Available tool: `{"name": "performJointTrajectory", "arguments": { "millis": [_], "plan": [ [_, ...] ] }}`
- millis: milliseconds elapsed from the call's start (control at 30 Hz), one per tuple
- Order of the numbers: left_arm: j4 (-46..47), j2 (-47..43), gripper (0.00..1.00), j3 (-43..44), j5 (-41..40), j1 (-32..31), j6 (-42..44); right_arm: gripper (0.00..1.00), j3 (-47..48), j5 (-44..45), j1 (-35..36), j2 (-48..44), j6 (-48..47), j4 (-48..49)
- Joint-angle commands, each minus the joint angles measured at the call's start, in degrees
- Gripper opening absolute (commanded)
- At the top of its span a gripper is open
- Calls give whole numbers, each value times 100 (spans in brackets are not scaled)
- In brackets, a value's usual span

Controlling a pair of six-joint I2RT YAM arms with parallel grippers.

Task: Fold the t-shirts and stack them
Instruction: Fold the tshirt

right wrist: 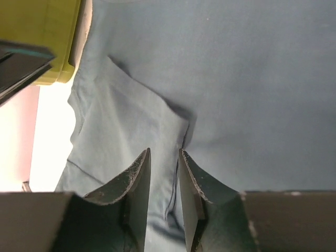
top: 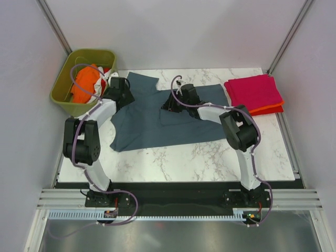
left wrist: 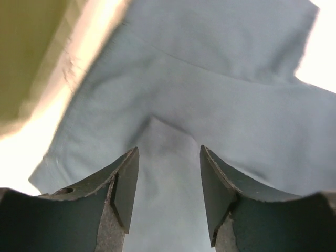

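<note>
The blue-grey shirt (top: 157,128) lies flat under both grippers, its long axis running from one to the other. My left gripper (left wrist: 169,152) is about half open over a raised crease. My right gripper (right wrist: 164,153) is narrow at a folded flap's edge; I can't tell whether it is pinching the cloth.

A white marble-look tabletop with grey veins (top: 210,157) spreads beneath the left gripper (left wrist: 169,152) and the right gripper (right wrist: 164,152). Beyond and beside them rise plain pale grey walls (top: 184,31), brightly and evenly lit.
</note>
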Motion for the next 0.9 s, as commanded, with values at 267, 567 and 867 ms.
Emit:
{"name": "performJointTrajectory", "arguments": {
  "millis": [267,567,867],
  "plan": [
    [191,-2552,15,-1896,307,-536,-128,24,-1499,2170,0,-2415,-888,-1273],
    [42,-3151,2,-2609,613,-704,-251,0,-2915,3736,-545,-3928,-379,-2265],
    [-424,-2167,2,-2645,949,-678,-761,0,-3628,4159,-1002,-4219,-159,-2583]
  ]
}}
